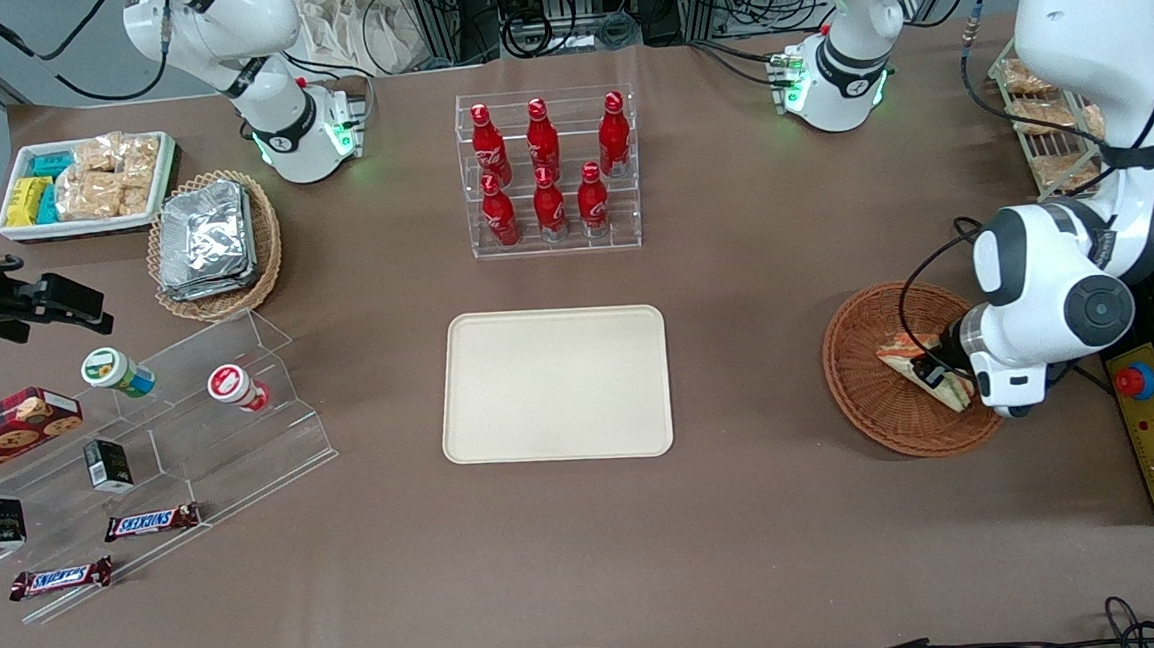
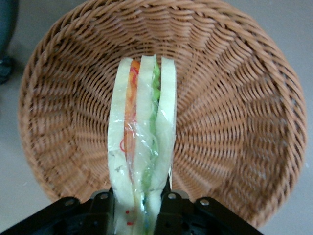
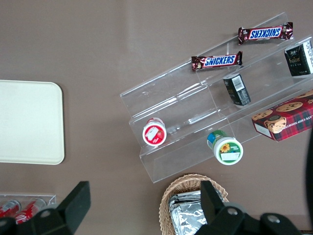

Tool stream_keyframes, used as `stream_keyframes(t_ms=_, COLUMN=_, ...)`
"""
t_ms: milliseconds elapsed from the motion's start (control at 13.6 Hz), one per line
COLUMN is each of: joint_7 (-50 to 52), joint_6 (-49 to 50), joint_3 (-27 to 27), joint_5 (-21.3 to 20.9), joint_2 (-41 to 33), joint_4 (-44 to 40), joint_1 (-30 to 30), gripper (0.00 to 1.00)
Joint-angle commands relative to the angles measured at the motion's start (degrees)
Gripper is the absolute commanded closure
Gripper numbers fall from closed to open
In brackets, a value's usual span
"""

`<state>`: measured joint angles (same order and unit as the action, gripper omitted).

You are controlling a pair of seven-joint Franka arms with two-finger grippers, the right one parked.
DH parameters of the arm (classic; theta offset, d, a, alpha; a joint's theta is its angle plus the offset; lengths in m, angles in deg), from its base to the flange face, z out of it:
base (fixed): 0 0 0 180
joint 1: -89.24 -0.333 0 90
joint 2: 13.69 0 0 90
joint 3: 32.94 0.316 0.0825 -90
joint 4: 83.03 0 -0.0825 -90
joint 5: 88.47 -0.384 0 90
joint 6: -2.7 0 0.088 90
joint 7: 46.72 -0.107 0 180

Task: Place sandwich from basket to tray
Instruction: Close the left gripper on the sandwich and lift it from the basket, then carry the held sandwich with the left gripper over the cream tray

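The sandwich [image 2: 142,142], a clear-wrapped triangular wedge, was held over the round reddish-brown wicker basket [image 1: 866,386] at the working arm's end of the brown table [image 1: 749,514]. In the wrist view its long axis ran straight out from the gripper [image 2: 139,205], across the basket's woven floor toward the rim. It was held on edge there, three pale bread slices showing side by side, with orange filling in one gap and green in the other. The gripper was above the basket, its two black fingers [image 2: 168,205] closed against the outer bread faces at the wedge's near end, clamping it. The cream-beige tray [image 1: 556,385] sat flat mid-table, well apart from the basket.
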<state>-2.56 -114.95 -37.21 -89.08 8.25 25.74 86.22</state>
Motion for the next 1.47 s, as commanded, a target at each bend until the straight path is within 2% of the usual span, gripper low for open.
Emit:
stream_keyframes(t_ms=0, joint_7=-4.1, joint_6=13.6, joint_3=-0.5, joint_5=-0.9, joint_2=-1.8, joint_4=-9.9, joint_1=2.1, gripper=1.0)
stream_keyframes(t_ms=295, joint_7=-10.0, joint_6=24.5, joint_3=-2.2, joint_5=-0.1, joint_2=-1.2, joint_4=-24.1, joint_1=7.6, gripper=1.0)
stream_keyframes(t_ms=589, joint_7=-10.2, joint_6=23.9, joint_3=-7.3, joint_5=-0.6, joint_2=1.1, joint_4=-25.6, joint_1=14.3, gripper=1.0)
stream_keyframes(t_ms=737, joint_7=-10.1, joint_6=23.6, joint_3=-7.7, joint_5=-0.1, joint_2=3.0, joint_4=-25.8, joint_1=17.9, gripper=1.0)
stream_keyframes(t_ms=884, joint_7=-10.1, joint_6=20.5, joint_3=-7.8, joint_5=-0.1, joint_2=6.8, joint_4=-27.9, joint_1=21.5, gripper=1.0)
stream_keyframes(t_ms=958, joint_7=-10.0, joint_6=17.1, joint_3=-7.9, joint_5=-0.1, joint_2=9.8, joint_4=-29.5, joint_1=22.8, gripper=0.95)
stream_keyframes(t_ms=1105, joint_7=-10.1, joint_6=10.3, joint_3=-8.1, joint_5=-0.8, joint_2=14.6, joint_4=-30.4, joint_1=27.3, gripper=0.97)
stream_keyframes(t_ms=1400, joint_7=-9.1, joint_6=0.9, joint_3=-8.1, joint_5=-0.7, joint_2=21.1, joint_4=-30.3, joint_1=31.1, gripper=0.96)
